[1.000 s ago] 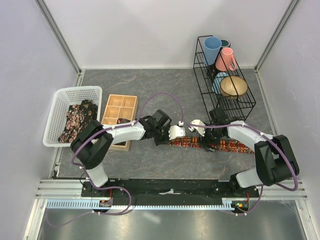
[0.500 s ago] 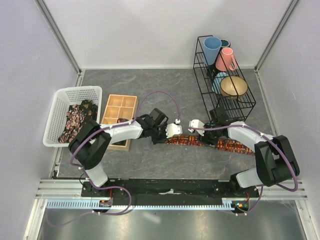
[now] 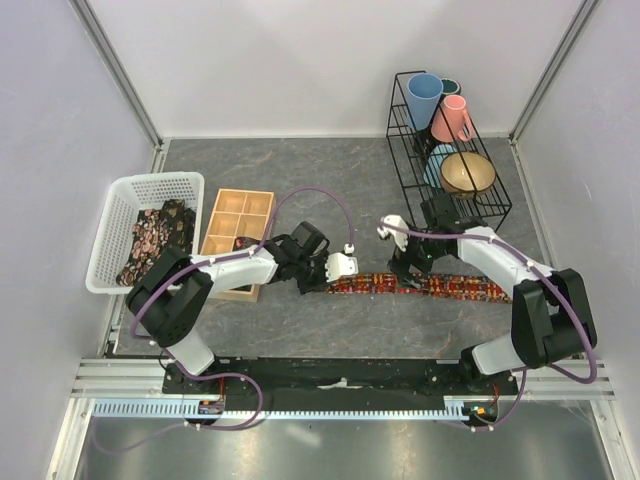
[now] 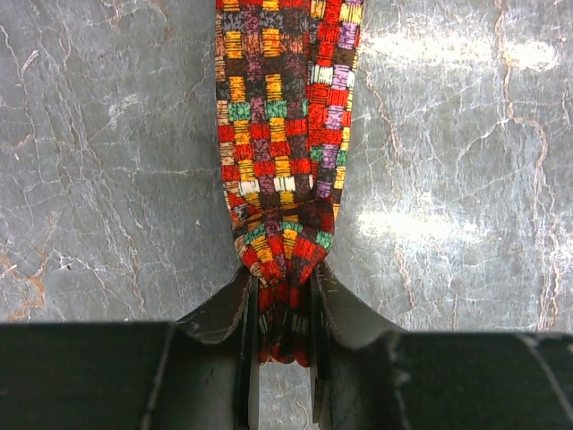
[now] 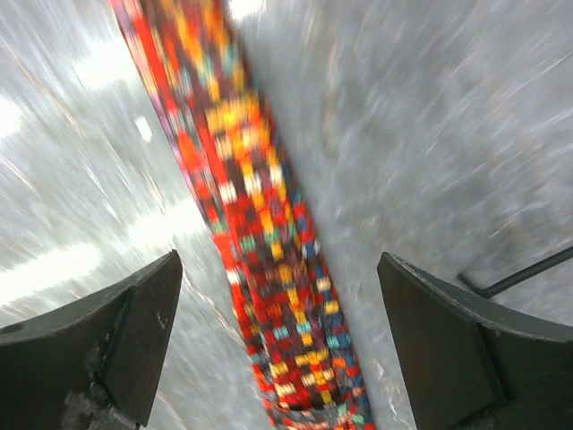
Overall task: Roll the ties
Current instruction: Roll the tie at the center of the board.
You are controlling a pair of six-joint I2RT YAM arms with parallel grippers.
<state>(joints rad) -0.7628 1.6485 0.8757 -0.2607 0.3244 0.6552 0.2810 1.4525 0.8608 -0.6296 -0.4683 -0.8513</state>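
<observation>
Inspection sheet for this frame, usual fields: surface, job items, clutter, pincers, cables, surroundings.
Surface: grey marbled tabletop, glare patches in the wrist views.
Job's things: checked tie laid flat between the arms; floral ties heaped in white basket.
Clutter: wooden tray, with a dark item in one compartment, too small to tell; wire rack holding blue cup, pink cup and bowl.
Grippers: left pincer shut on the checked tie's end; right pincer open, straddling the tie, view blurred.
Cables: purple cable loops over the left arm, off the tie.
Surroundings: white walls; nothing else seen.
</observation>
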